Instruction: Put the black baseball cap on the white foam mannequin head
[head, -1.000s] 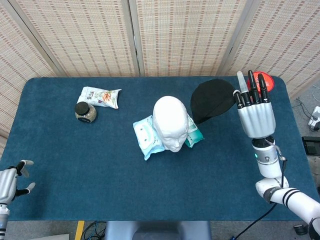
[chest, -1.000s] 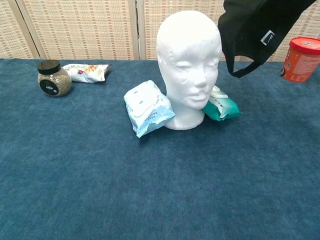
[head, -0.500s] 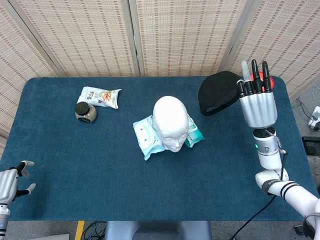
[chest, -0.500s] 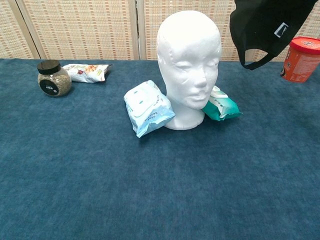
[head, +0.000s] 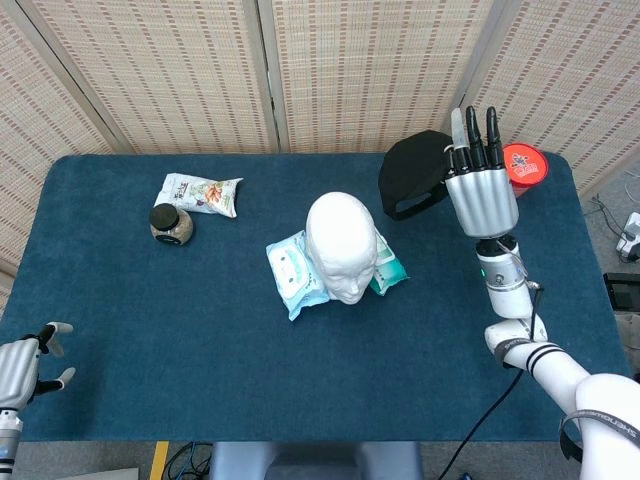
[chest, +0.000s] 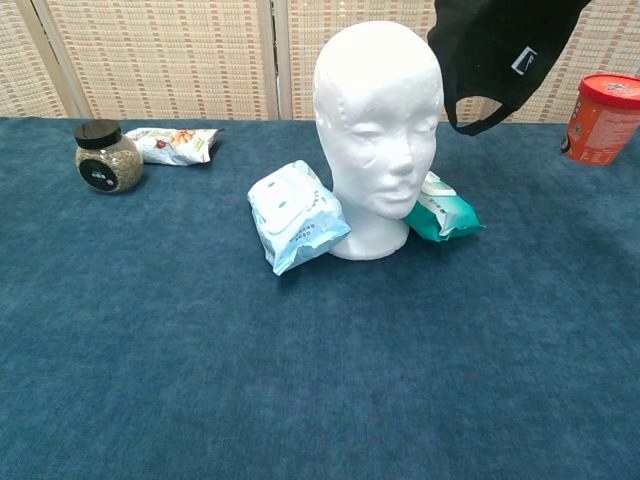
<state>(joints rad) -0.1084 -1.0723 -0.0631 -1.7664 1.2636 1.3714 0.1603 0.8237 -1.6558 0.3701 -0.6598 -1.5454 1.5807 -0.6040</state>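
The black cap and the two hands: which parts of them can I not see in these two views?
- Black cap: the chest view's top edge cuts it off.
- Right hand: the head view shows only its back, so its grip on the cap is hidden; the chest view leaves it out.
- Left hand: the head view's left edge cuts it off.

A black cap (head: 412, 172) with a small white tag hangs in the upper right of the frame, beside a plain white foam head (head: 341, 243) at centre on the dark blue tablecloth (head: 200, 340). A light blue packet (chest: 297, 215) and a teal one (chest: 442, 208) flank the head, and a red-orange tub (chest: 603, 118) stands at far right. At upper left sit a black-lidded jar (chest: 103, 157) of greyish grains and a white snack bag (chest: 178, 145) with orange print, before beige woven screens (head: 170, 70); the silver hand (head: 481, 190) has black fingers.
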